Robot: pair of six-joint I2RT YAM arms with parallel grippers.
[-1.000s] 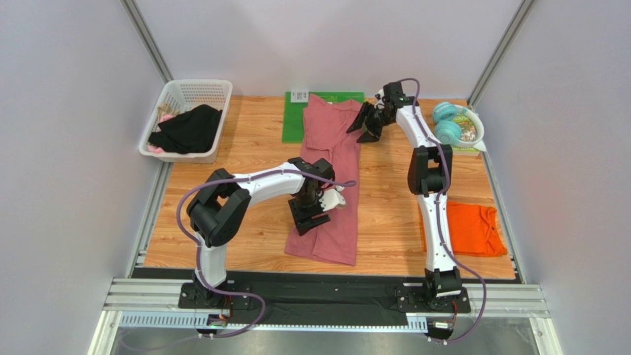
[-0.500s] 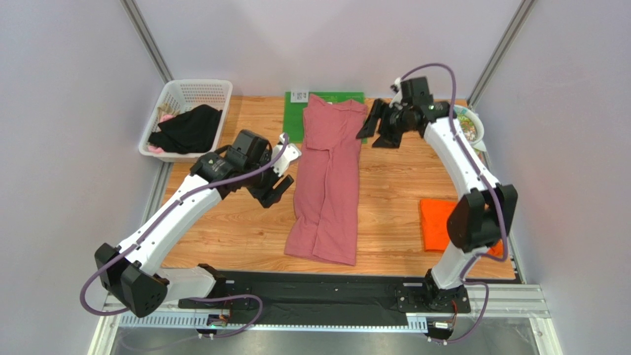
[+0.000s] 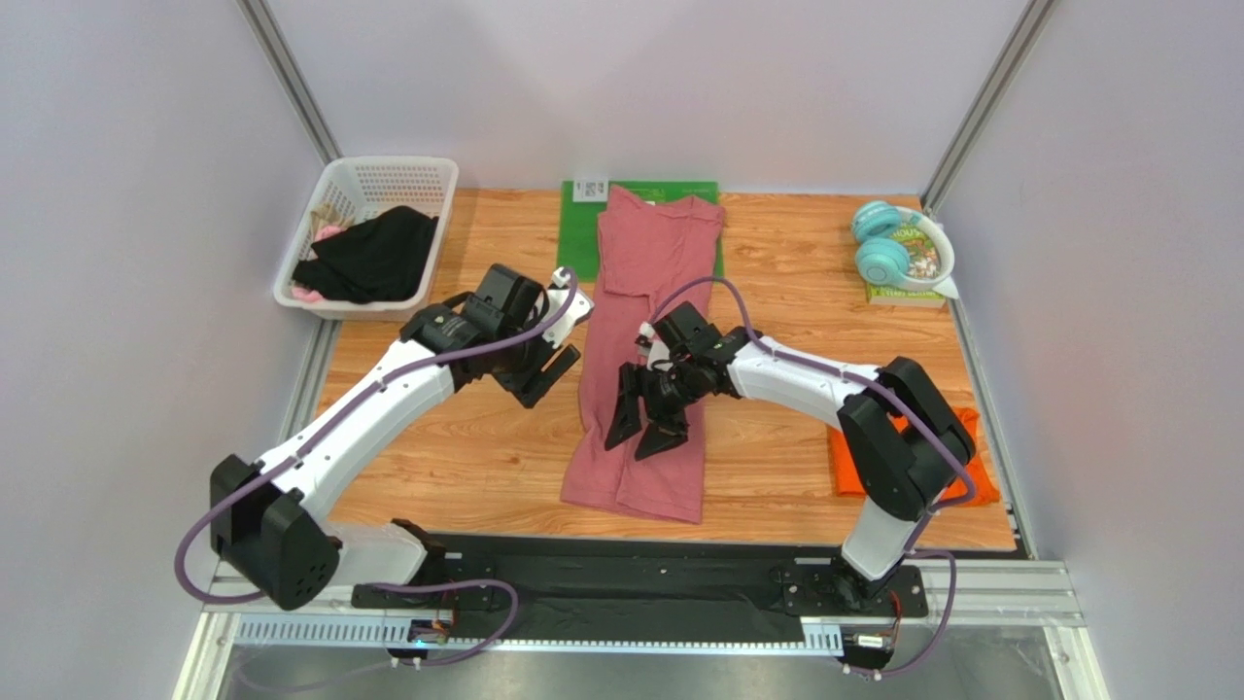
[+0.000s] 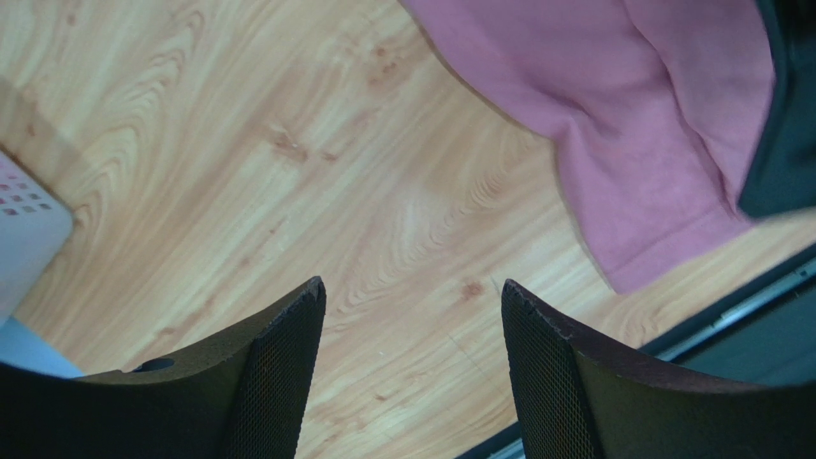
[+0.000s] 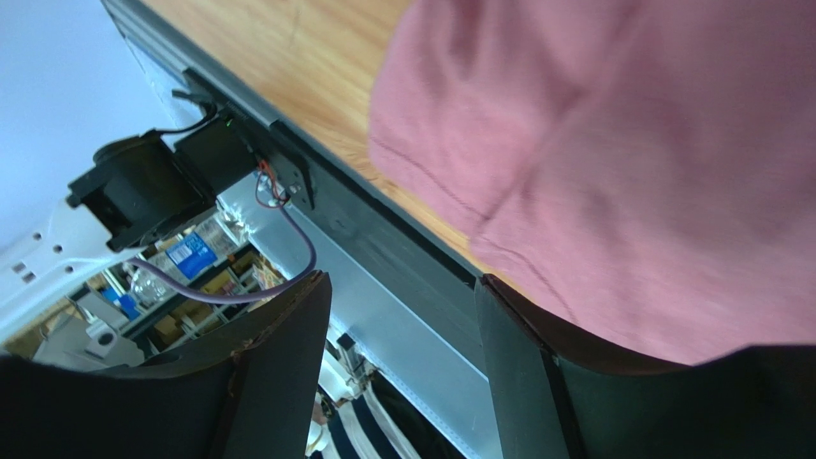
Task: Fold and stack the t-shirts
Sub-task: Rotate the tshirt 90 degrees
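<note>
Right wrist: gripper (image 5: 400, 287) now over t-shirt (image 5: 623, 143)

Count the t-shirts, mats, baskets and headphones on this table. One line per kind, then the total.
T-shirts: 2, a pink t-shirt and an orange t-shirt
Mats: 1, the green mat
Baskets: 1, the white basket
Headphones: 1, the teal headphones
Total: 5
</note>
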